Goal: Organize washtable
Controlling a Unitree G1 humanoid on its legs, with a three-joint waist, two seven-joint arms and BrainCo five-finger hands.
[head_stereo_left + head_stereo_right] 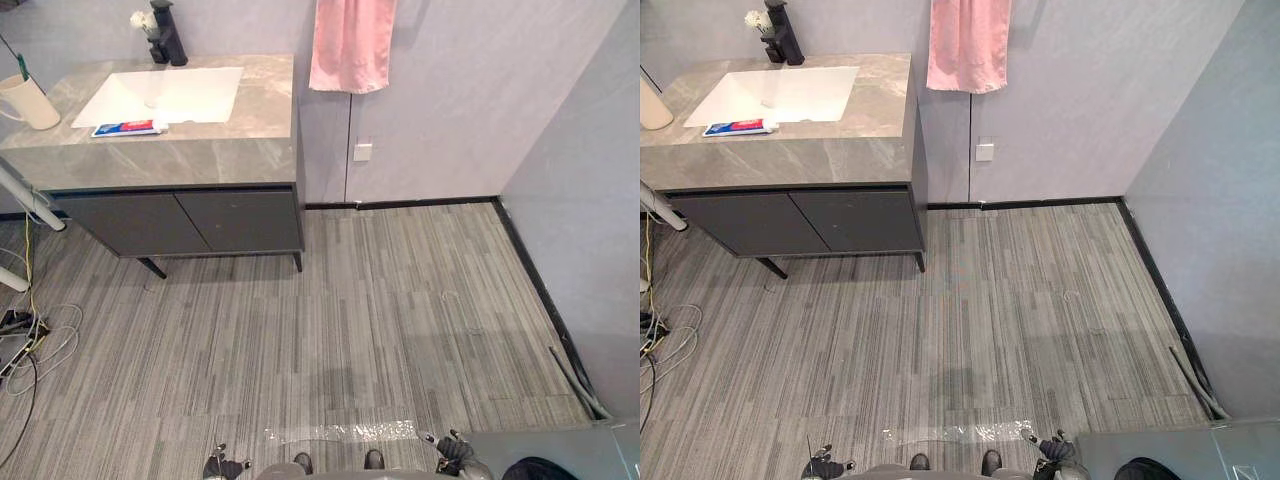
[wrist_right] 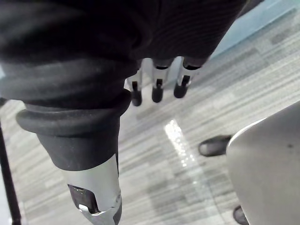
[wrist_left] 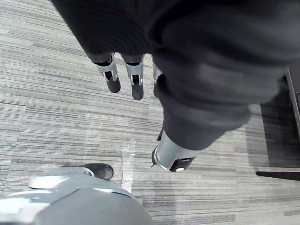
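Observation:
The grey stone washtable [image 1: 262, 112] stands at the far left against the wall, with a white sink [image 1: 160, 95] set in it. A toothpaste tube [image 1: 128, 128] lies flat on the counter in front of the sink. At the counter's left end a cream cup [image 1: 28, 100] holds a green toothbrush [image 1: 21, 66]. A black faucet [image 1: 168, 35] and a white flower [image 1: 142, 20] sit behind the sink. My left hand [image 3: 124, 77] and right hand [image 2: 157, 86] hang over the floor well short of the washtable, fingers straight, holding nothing.
A pink towel [image 1: 350, 45] hangs on the wall right of the washtable, above a white socket [image 1: 362, 151]. White poles [image 1: 30, 200] and loose cables [image 1: 40, 335] lie by the washtable's left side. A grey-blue box [image 1: 545, 452] sits at my near right.

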